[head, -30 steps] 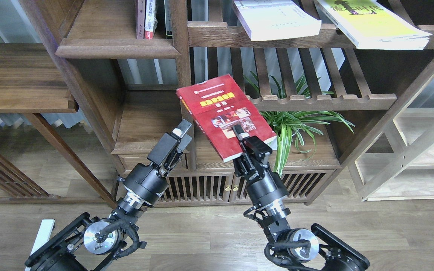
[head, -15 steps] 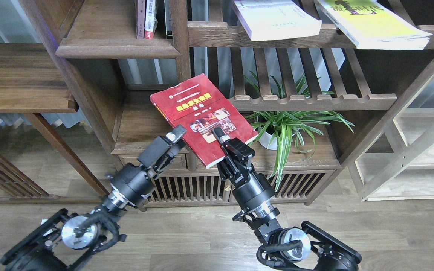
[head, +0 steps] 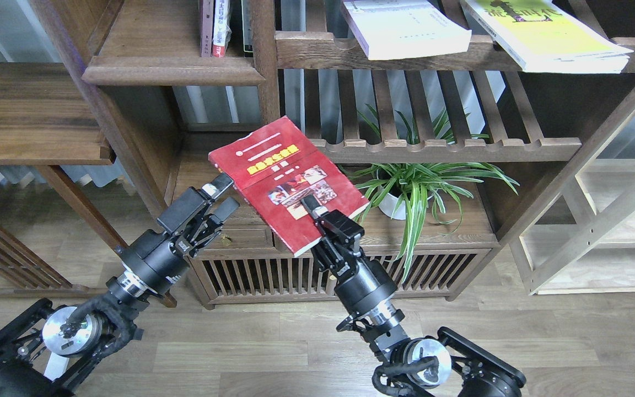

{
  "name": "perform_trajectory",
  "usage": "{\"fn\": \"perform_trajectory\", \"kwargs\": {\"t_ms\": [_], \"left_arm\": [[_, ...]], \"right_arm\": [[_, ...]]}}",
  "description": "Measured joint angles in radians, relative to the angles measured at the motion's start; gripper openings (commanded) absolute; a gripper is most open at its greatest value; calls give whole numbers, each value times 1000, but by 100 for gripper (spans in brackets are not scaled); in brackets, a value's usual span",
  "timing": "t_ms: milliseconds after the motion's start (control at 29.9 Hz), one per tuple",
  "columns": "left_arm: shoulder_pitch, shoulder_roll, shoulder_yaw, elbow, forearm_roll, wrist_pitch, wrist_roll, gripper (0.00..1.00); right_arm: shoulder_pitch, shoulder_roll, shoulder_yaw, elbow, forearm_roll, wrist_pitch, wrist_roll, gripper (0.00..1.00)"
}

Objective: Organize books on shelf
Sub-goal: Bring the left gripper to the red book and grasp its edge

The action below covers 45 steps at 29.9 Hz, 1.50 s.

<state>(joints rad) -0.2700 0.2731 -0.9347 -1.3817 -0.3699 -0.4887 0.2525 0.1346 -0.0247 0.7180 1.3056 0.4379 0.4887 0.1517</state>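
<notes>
While right end effector [head: 311, 209] clamps red book [head: 287, 179], left [head: 222, 194] seems parted

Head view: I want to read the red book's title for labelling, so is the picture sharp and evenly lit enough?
Head view: mostly sharp, no motion blur on the red book in the right gripper; its yellow title is too small to read. Lighting is soft and even, with faint sheen on the cover. Shelf posts bow outward toward the edges, a wide-angle effect. The white book looks slightly washed out.
</notes>
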Motion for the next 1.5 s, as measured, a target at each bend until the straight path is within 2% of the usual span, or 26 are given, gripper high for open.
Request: {"fn": "perform_trajectory", "kwargs": {"t_ms": [368, 501, 735, 869, 1036, 1337, 1437, 1504], "left_arm": [[-44, -13, 11, 14, -30, 0, 10, 95], [-52, -11, 29, 16, -76, 0, 11, 95], [-58, -8, 55, 23, -82, 0, 11, 89], [-58, -9, 60, 30, -75, 0, 11, 83], [-56, -11, 60, 32, -74, 0, 9, 68], [-54, -12, 59, 32, -75, 0, 0, 49], [-54, -13, 60, 32, -75, 0, -1, 46], [-54, -14, 60, 31, -75, 0, -1, 40]], "right_arm": [[-5, 21, -26, 0, -30, 0, -1, 4], [-6, 22, -41, -1, -31, 0, -20, 4], [-5, 22, -51, -2, -31, 0, -29, 4], [-4, 24, -51, -2, -31, 0, -30, 4], [-4, 25, -52, -2, -31, 0, -30, 4], [-4, 25, -61, -2, -44, 1, -32, 5], [-4, 25, -62, -2, -46, 1, -32, 5], [-5, 25, -63, -2, -47, 1, -32, 5]]}}
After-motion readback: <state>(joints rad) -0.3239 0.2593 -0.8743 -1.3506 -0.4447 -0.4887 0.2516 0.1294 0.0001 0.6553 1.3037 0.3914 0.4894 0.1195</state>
